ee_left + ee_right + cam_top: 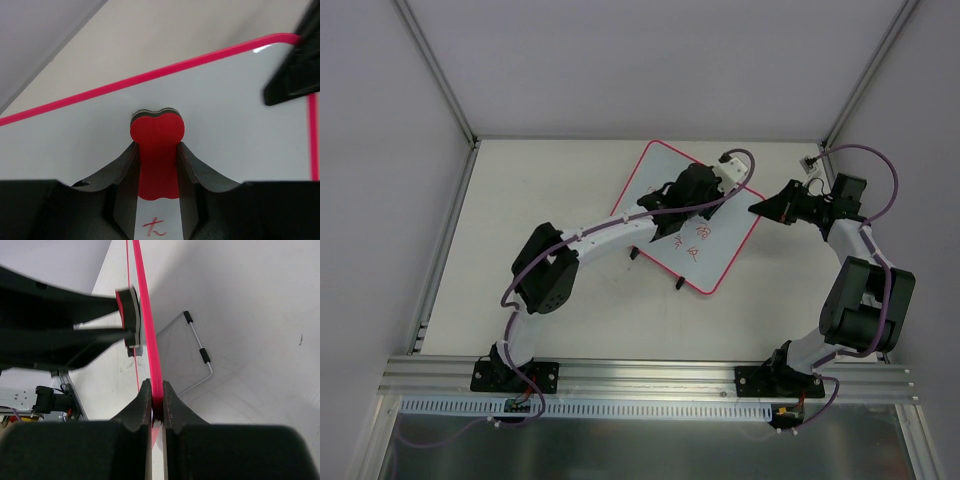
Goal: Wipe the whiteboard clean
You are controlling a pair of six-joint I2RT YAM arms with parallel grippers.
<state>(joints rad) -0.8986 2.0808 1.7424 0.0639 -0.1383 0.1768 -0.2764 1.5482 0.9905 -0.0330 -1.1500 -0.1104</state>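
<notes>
A pale off-white table [520, 220] carries a red-framed whiteboard [720, 255], which sits turned cornerwise a little right of centre toward the far side, with two small black feet [677, 283] along its near-left edge.

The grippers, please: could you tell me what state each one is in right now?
Left gripper: shut on the red bone-shaped eraser.
Right gripper: shut on the edge of the whiteboard.

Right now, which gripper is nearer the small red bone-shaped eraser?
Left. The left gripper holds the eraser between its fingers over the white pink-framed whiteboard; the right gripper clamps that board's edge, apart from the eraser.
</notes>
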